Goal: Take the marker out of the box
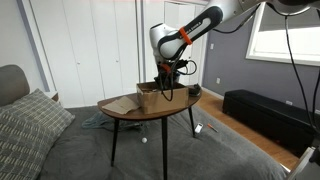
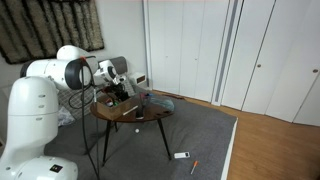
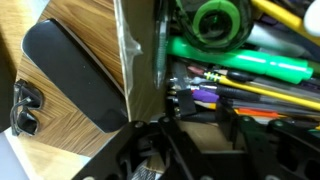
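The brown cardboard box (image 1: 147,98) stands on the round wooden table (image 1: 128,110) in both exterior views (image 2: 133,101). In the wrist view its wall (image 3: 135,60) runs top to bottom. Inside lie several pens and markers: a green marker (image 3: 250,62), a purple-capped one (image 3: 205,95), yellow pencils and a green roll (image 3: 220,20). My gripper (image 3: 204,112) reaches down into the box (image 1: 165,88), fingers apart. The fingertips sit at the purple-capped and dark markers, and a dark pen lies between them. It holds nothing that I can see.
A flat black case (image 3: 80,75) and a small dark object (image 3: 25,105) lie on the table beside the box. A grey cushion (image 1: 30,120) and a black bench (image 1: 265,110) flank the table. Small items lie on the carpet (image 2: 181,155).
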You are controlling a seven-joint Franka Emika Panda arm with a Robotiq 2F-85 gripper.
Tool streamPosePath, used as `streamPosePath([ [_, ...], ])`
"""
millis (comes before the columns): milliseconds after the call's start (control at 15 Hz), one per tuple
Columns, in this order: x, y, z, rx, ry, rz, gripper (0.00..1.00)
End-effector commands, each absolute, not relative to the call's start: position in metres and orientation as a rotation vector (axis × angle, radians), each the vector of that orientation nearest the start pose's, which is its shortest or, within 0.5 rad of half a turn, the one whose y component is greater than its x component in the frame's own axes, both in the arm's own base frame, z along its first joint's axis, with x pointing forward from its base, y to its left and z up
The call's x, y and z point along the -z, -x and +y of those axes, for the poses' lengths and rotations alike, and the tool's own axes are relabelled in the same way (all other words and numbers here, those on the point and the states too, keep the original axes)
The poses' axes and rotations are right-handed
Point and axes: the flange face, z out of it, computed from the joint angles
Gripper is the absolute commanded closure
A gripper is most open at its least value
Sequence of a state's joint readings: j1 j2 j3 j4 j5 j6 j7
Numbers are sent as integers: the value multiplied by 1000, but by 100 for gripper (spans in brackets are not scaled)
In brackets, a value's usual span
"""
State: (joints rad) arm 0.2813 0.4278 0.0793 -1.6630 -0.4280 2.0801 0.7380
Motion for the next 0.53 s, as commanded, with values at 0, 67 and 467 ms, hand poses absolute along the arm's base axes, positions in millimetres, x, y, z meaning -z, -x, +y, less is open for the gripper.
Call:
streamPosePath([
  [0, -362, -643, 212, 339, 3425, 283, 53],
  [67, -363, -644, 212, 339, 3424, 283, 54],
  [467, -364, -643, 207, 334, 3425, 301, 65],
])
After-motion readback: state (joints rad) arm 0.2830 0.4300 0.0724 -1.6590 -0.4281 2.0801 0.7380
